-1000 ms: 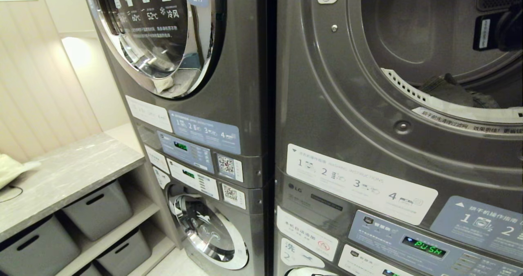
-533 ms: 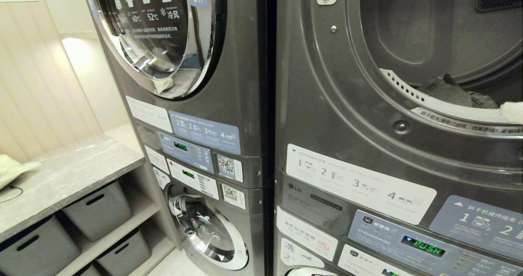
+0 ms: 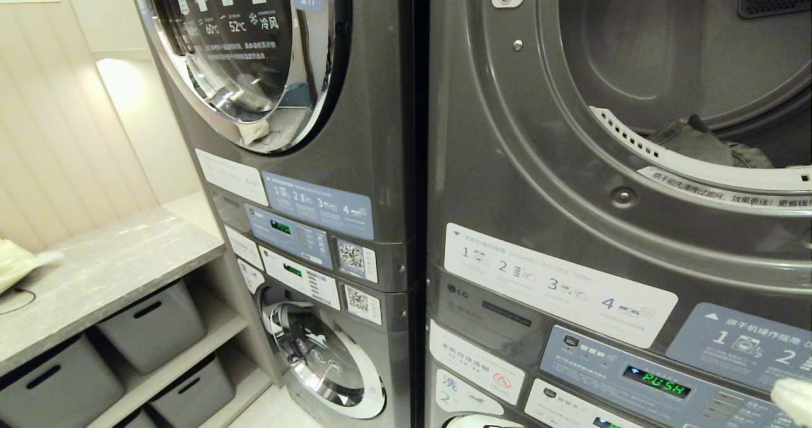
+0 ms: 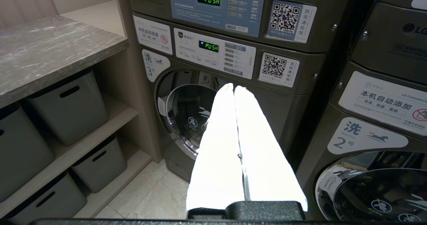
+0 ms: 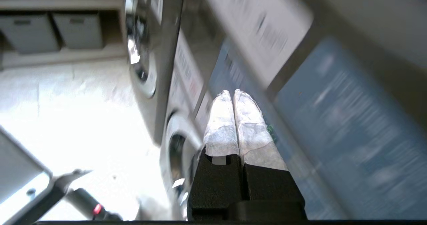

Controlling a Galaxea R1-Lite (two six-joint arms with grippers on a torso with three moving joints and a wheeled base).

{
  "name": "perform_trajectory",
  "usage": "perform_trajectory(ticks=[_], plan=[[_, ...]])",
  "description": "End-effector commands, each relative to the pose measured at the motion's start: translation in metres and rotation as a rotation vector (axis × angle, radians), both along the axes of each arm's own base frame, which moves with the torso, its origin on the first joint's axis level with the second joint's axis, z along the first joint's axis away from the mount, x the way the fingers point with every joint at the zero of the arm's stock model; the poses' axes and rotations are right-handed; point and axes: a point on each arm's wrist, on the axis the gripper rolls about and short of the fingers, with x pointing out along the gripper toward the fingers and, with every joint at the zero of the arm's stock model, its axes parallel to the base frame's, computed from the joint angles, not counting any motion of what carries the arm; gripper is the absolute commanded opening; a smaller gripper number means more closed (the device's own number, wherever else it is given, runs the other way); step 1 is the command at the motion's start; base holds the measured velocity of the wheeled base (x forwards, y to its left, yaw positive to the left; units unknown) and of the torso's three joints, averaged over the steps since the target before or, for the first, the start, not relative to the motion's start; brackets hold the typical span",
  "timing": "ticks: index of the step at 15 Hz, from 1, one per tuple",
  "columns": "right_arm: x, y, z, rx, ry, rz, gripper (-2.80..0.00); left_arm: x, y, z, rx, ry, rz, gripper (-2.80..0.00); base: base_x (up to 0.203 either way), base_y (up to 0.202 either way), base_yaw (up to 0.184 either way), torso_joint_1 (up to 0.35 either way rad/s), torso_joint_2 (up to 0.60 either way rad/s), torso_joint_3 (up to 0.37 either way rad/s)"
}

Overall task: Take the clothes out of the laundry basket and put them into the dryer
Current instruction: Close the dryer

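The dryer (image 3: 507,130) fills the right of the head view with its round opening uncovered. Dark clothes (image 3: 704,142) lie in the drum just behind the white lint-filter rim. My right gripper (image 3: 793,399) shows only as a white tip at the bottom right corner, in front of the control panel and below the opening. In the right wrist view the right gripper (image 5: 232,92) is shut and empty, pointing down along the machine fronts. My left gripper (image 4: 233,86) is shut, empty and parked low, facing a lower washer door (image 4: 190,118). The laundry basket is out of view.
A second stack of machines with a closed glass door (image 3: 241,47) stands to the left. Further left is a grey stone counter (image 3: 108,269) with grey storage bins (image 3: 152,326) on shelves beneath. The dryer panel display (image 3: 656,382) reads PUSH.
My right arm has left the drum opening at the upper right, passed the rim, and dropped to the lower right corner in front of the control panel. The clothes stay in the drum.
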Motion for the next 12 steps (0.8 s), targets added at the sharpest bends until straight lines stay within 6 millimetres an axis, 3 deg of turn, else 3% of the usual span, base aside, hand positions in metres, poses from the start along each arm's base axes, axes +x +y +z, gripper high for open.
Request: perform_trajectory(ticks=[1, 3, 7, 10, 12], plan=[[-0.018, -0.001, -0.041, -0.01, 0.044, -0.013, -2.8, 0.0, 0.0, 0.0, 0.0, 0.0, 0.0, -2.8, 0.0, 0.0, 0.0, 0.0, 0.0, 0.0], [-0.028, -0.003, -0.082, -0.018, 0.144, -0.084, -2.8, 0.0, 0.0, 0.0, 0.0, -0.001, 0.0, -2.8, 0.0, 0.0, 0.0, 0.0, 0.0, 0.0], [-0.037, -0.006, -0.084, 0.201, 0.174, -0.231, -2.8, 0.0, 0.0, 0.0, 0.0, -0.001, 0.0, -2.8, 0.0, 0.0, 0.0, 0.0, 0.0, 0.0], [-0.041, -0.012, -0.094, 0.152, 0.134, -0.482, -2.8, 0.0, 0.0, 0.0, 0.0, -0.001, 0.0, -2.8, 0.0, 0.0, 0.0, 0.0, 0.0, 0.0], [-0.042, -0.012, -0.098, 0.141, 0.131, -0.486, -2.8, 0.0, 0.0, 0.0, 0.001, -0.001, 0.0, -2.8, 0.0, 0.0, 0.0, 0.0, 0.0, 0.0]])
